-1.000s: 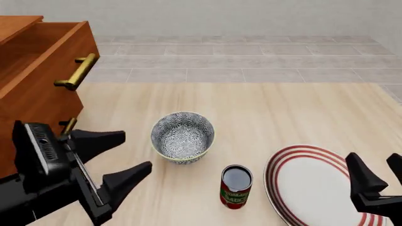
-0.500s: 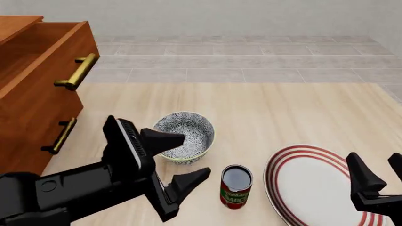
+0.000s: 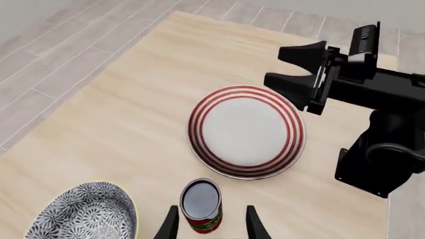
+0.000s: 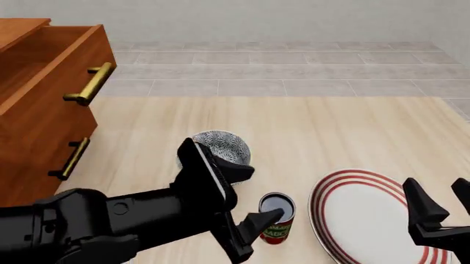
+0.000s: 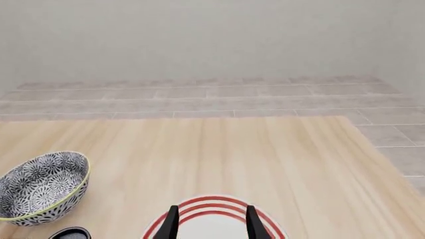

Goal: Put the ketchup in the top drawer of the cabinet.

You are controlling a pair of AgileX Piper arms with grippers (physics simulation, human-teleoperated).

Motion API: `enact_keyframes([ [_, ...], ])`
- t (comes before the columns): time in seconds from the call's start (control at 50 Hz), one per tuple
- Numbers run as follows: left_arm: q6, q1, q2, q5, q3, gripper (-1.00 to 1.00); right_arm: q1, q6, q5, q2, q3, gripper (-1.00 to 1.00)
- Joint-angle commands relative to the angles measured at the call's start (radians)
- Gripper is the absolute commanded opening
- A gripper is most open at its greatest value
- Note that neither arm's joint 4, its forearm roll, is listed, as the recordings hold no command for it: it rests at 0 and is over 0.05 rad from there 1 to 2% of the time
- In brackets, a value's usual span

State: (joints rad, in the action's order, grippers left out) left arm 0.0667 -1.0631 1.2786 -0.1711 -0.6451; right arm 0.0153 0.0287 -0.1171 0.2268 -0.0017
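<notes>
While the left gripper (image 4: 250,201) hangs spread wide, its two black fingers flank the ketchup (image 4: 276,218), a small cylindrical can with a red tomato label and a dark grey metal top standing upright on the pale wooden table (image 4: 316,132). From the front, one finger crosses the patterned grey bowl (image 4: 220,144) at the can's ten o'clock and the other points at the can's side, so contact cannot be judged there. The left wrist view settles it: both fingertips (image 3: 169,226) stand apart from the can (image 3: 201,206), with a gap on each side.

At the can's three o'clock lies a white plate with red rings (image 4: 360,212); the front view cuts off its edge, while the left wrist view shows it whole (image 3: 246,131). The right gripper (image 4: 441,212), released and holding nothing, hovers over that plate's right side. Its own camera sees the plate's rim (image 5: 209,206), the bowl (image 5: 41,185) and a sliver of the can's top (image 5: 69,233).

Only the front view shows the reddish-brown wooden cabinet (image 4: 33,143) at nine o'clock, its top drawer (image 4: 55,71) pulled out, brass bar handle (image 4: 92,83) outward, above the shut lower drawer (image 4: 44,165).
</notes>
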Motion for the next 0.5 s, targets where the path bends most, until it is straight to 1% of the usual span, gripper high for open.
enact_keyframes([
  [0.02,0.002,-0.023,0.067,0.042,-0.045,1.0,0.003,-0.002,-0.014,0.025,0.0,1.0],
  [0.1,0.022,-0.037,0.109,0.045,-0.051,1.0,0.006,-0.003,-0.019,0.036,0.0,1.0],
  [0.18,0.03,-0.033,0.112,0.041,-0.048,1.0,0.007,-0.005,-0.019,0.035,0.0,1.0],
  [0.2,0.015,-0.027,0.11,0.047,-0.049,1.0,0.008,-0.007,-0.02,0.036,0.0,1.0],
  [0.38,0.04,0.014,0.109,0.022,-0.013,1.0,0.014,-0.008,-0.027,0.049,0.0,1.0],
  [0.42,0.057,0.03,0.111,0.007,0.001,1.0,0.015,-0.007,-0.029,0.052,0.0,1.0],
  [0.5,0.05,0.034,0.121,-0.012,0.012,1.0,0.016,-0.007,-0.032,0.058,0.0,1.0],
])
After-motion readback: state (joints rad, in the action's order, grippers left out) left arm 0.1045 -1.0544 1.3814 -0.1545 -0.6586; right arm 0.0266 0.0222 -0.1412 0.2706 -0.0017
